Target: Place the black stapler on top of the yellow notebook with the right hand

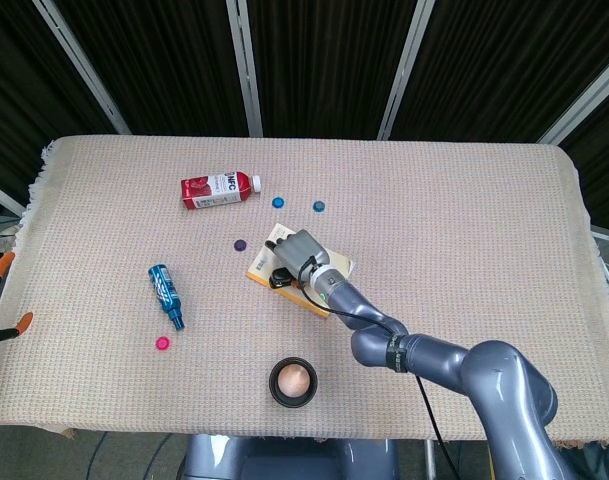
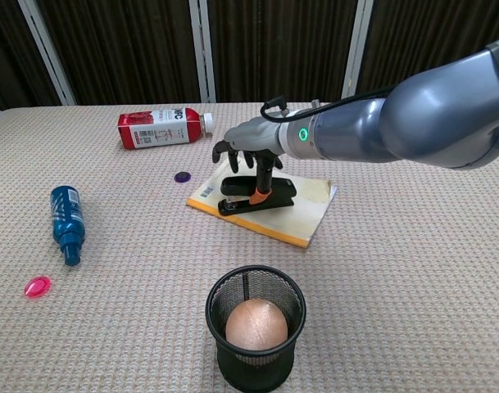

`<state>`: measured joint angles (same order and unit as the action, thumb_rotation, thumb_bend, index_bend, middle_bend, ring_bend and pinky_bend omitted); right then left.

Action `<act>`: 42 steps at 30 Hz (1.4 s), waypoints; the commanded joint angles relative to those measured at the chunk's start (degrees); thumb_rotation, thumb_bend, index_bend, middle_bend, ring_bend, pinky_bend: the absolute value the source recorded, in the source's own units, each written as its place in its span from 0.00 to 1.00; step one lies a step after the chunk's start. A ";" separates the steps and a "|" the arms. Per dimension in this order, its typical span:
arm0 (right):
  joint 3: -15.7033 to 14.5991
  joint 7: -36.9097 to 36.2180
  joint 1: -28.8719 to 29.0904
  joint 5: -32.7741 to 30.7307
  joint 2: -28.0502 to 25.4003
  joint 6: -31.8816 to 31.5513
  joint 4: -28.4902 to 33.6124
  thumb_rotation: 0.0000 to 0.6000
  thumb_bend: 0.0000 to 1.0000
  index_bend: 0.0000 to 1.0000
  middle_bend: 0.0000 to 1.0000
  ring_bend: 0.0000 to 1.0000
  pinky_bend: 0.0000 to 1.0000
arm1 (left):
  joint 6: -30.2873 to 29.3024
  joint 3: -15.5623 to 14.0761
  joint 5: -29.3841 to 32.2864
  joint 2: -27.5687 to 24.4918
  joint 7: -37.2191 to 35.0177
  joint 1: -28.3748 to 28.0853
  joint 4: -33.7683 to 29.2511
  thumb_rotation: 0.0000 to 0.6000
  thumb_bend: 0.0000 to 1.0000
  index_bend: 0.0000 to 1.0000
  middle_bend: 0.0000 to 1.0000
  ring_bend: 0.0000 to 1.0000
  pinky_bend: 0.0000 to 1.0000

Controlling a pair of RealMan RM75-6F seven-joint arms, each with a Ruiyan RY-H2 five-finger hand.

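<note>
The black stapler lies flat on the yellow notebook, near the notebook's left end, with an orange part showing at its middle. My right hand hovers just above it, fingers spread apart and lifted off; one finger still reaches down to the stapler's top. In the head view the right hand covers most of the notebook, and the stapler shows only as a dark tip at the hand's left. My left hand appears only at the head view's left edge.
A red bottle lies behind the notebook, a purple disc just left of it. A blue bottle and pink disc lie at the left. A black mesh cup holding a ball stands in front.
</note>
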<state>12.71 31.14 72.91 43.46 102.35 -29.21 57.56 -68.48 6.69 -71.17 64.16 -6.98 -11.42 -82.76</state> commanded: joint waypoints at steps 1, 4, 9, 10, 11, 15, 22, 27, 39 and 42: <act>-0.64 0.37 0.16 -0.63 -0.58 -0.87 1.07 1.00 0.20 0.06 0.18 0.22 0.55 | -0.23 -0.05 -0.23 -0.09 -0.09 0.08 -0.18 1.00 0.30 0.06 0.00 0.00 0.17; -1.18 1.43 0.37 -1.88 -1.67 -2.61 3.08 1.00 0.20 0.04 0.16 0.19 0.54 | -0.73 -0.14 -0.67 -0.21 -0.26 0.24 -0.38 1.00 0.30 0.06 0.00 0.00 0.17; -1.82 3.46 0.56 -3.72 -3.50 -6.12 6.95 1.00 0.19 0.04 0.13 0.14 0.49 | -1.44 -0.30 -1.17 -0.34 -0.38 0.54 -0.69 1.00 0.30 0.06 0.00 0.00 0.17; -1.95 3.78 0.59 -3.91 -3.66 -6.63 7.37 1.00 0.19 0.04 0.12 0.13 0.48 | -1.53 -0.31 -1.20 -0.34 -0.39 0.58 -0.75 1.00 0.30 0.06 0.00 0.00 0.17; -2.18 4.20 0.58 -4.14 -3.89 -7.28 7.91 1.00 0.19 0.03 0.11 0.11 0.45 | -1.63 -0.36 -1.31 -0.36 -0.34 0.61 -0.81 1.00 0.30 0.06 0.00 0.00 0.17; -3.11 5.62 0.10 -5.52 -5.37 -9.55 10.37 1.00 0.19 0.00 0.03 0.02 0.31 | -1.83 -0.55 -1.73 -0.47 -0.51 0.71 -0.99 1.00 0.30 0.06 0.00 0.00 0.17; -5.37 9.01 -3.65 -7.35 -13.04 -19.63 23.96 1.00 0.14 0.00 0.00 0.00 0.17 | -2.95 -0.78 -2.95 -0.74 -1.04 1.05 -1.21 1.00 0.30 0.06 0.00 0.00 0.17; -8.90 8.26 -10.81 -2.91 -21.60 -30.85 37.75 1.00 0.14 0.00 0.00 0.00 0.14 | -4.24 -1.26 -4.53 -1.16 -1.61 1.53 -1.78 1.00 0.30 0.06 0.00 0.00 0.17; -21.68 -2.84 -36.38 18.74 -29.13 -60.99 39.00 1.00 0.13 0.00 0.00 0.00 0.00 | -10.96 -1.62 -6.67 0.09 5.16 3.52 -4.10 1.00 0.30 0.03 0.00 0.00 0.16; -22.34 -8.52 -42.00 19.83 -27.76 -64.69 34.49 1.00 0.13 0.00 0.00 0.00 0.00 | -12.69 -1.85 -7.91 0.20 5.12 4.11 -4.40 1.00 0.30 0.01 0.00 0.00 0.16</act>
<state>-7.01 28.83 37.83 59.66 74.28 -88.80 97.06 -80.33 4.97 -78.39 64.22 -1.96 -7.75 -86.89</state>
